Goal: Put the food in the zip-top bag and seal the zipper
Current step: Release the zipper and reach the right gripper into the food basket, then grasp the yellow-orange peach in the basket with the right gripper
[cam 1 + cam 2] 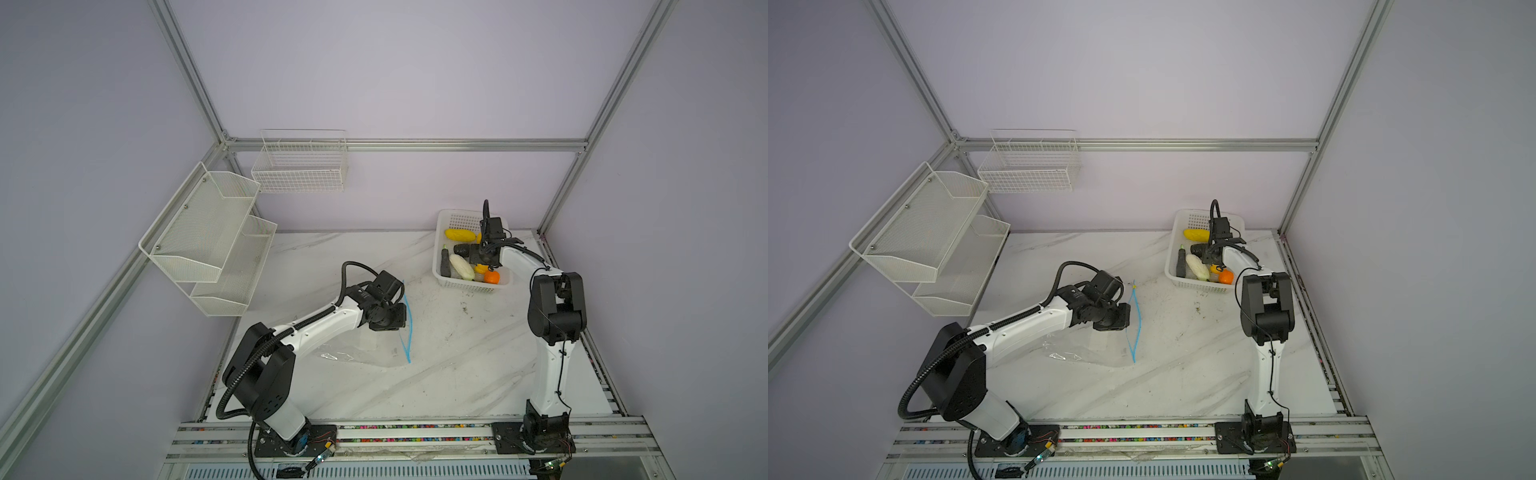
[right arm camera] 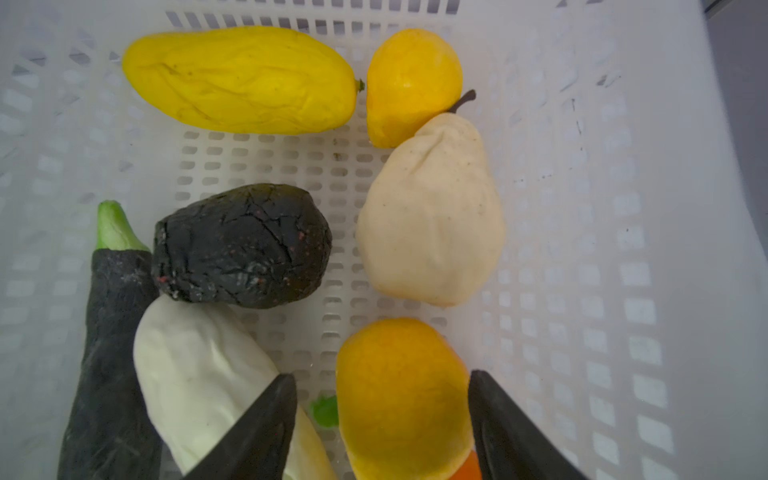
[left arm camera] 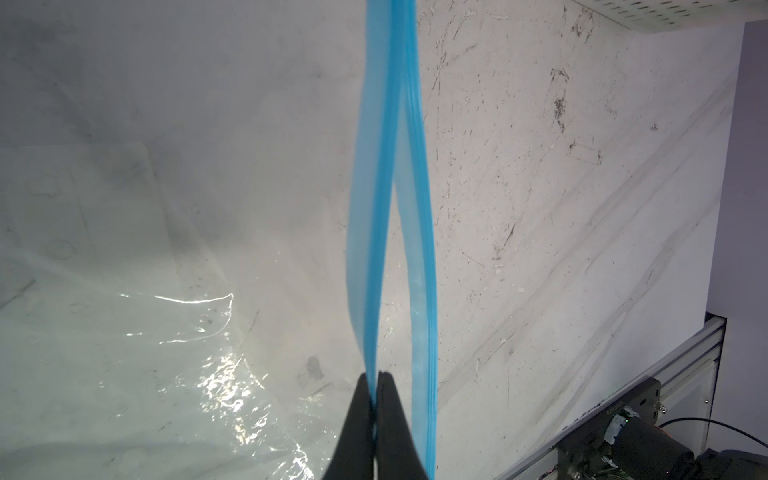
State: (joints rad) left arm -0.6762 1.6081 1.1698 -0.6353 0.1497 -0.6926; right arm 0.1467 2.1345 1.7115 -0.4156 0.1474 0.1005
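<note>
Marble surface holds the bag; left fingers pinch its blue zipper. Right fingers, spread, straddle an orange fruit lying lengthwise between them in the basket.

Scuffed white marble-patterned table with zip-top bag mid-left and white perforated basket far right.
</note>
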